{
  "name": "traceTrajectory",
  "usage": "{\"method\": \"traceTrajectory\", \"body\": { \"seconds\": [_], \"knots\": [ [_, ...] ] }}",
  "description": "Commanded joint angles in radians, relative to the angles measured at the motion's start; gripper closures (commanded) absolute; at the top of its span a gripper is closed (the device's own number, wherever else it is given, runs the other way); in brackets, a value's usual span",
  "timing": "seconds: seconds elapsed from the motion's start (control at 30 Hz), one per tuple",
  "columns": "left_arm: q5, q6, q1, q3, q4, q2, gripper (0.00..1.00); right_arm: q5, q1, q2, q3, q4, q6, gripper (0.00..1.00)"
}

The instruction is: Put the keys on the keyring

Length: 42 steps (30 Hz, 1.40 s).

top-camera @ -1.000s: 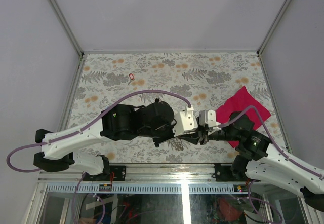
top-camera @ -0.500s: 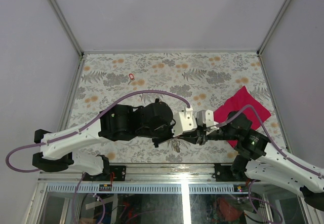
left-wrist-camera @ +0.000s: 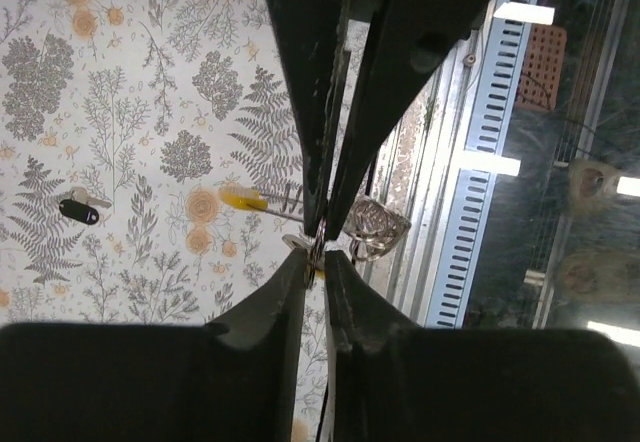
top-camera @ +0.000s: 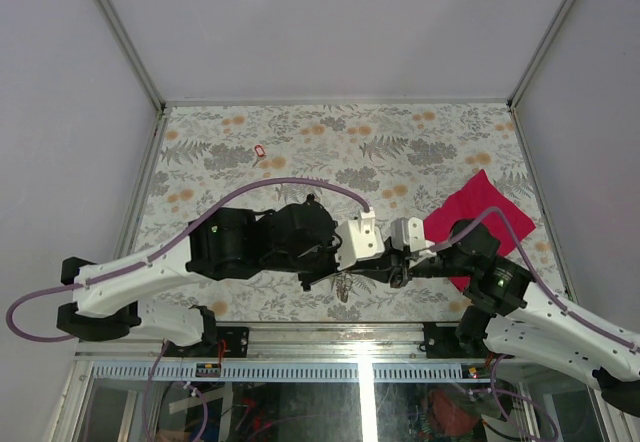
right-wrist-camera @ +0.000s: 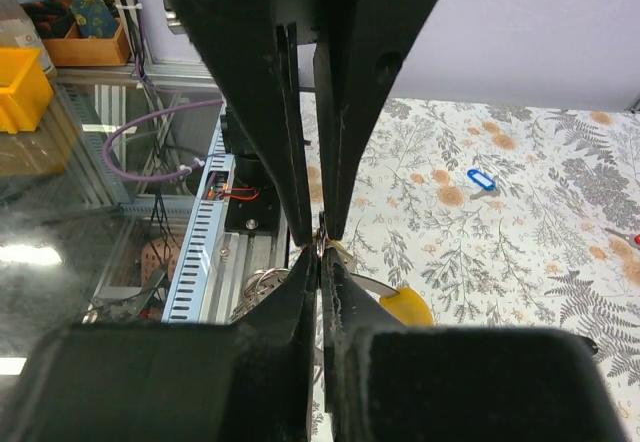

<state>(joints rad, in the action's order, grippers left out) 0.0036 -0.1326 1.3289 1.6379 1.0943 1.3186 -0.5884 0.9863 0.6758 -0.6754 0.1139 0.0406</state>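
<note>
A floral-patterned counter (top-camera: 420, 137) carries the work. Two black-and-white robot arms reach inward from its near edge and meet tip to tip just above that edge. The left arm (top-camera: 240, 247) stretches rightward, folded low, and the right arm (top-camera: 500, 282) stretches leftward. Their wrists point at each other, so both pairs of fingers can work on one small spot in the air.

A crumpled magenta cloth (top-camera: 480, 212) lies on the counter behind the right arm.

The right gripper (right-wrist-camera: 319, 259) has its jaws clenched, apparently pinching the wire of the thin silvery metal keyring (left-wrist-camera: 378, 228). This probably steadies the loop so that a key can be threaded on. The left gripper (left-wrist-camera: 316, 262) meets it at the same point, with only a thin slit between its jaws. Whether it is grasping anything cannot be told.

The keyring hangs just below the meeting tips, off the counter, with a yellow plastic piece (left-wrist-camera: 243, 199) dangling beside it.

Three small keys lie loose on the counter, well apart from the ring and not yet threaded: a black-headed key (left-wrist-camera: 80, 211), a blue-headed key (right-wrist-camera: 480, 177) and a red-headed key (top-camera: 259, 151).
</note>
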Motion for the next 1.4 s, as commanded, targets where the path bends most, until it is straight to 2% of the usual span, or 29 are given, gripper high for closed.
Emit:
{"method": "traceTrajectory", "body": {
  "seconds": [0.0,0.1,0.53,1.1,1.37],
  "knots": [
    [0.022,-0.006,0.008,-0.042,-0.120,-0.079,0.83,0.000,-0.001,-0.043,-0.047,0.038,-0.016,1.00],
    [0.051,-0.002,0.008,-0.096,-0.192,-0.133,0.79,-0.012,-0.001,-0.058,-0.057,0.030,-0.022,1.00],
    [0.111,0.023,0.009,-0.343,-0.567,-0.329,0.76,-0.064,-0.001,-0.080,-0.074,0.074,-0.074,1.00],
    [0.150,-0.005,0.008,-0.328,-0.529,-0.297,0.79,-0.098,0.000,-0.081,-0.109,0.077,-0.094,1.00],
    [0.165,-0.009,0.008,-0.321,-0.526,-0.293,0.99,-0.094,0.000,-0.084,-0.116,0.069,-0.092,1.00]
  ]
}}
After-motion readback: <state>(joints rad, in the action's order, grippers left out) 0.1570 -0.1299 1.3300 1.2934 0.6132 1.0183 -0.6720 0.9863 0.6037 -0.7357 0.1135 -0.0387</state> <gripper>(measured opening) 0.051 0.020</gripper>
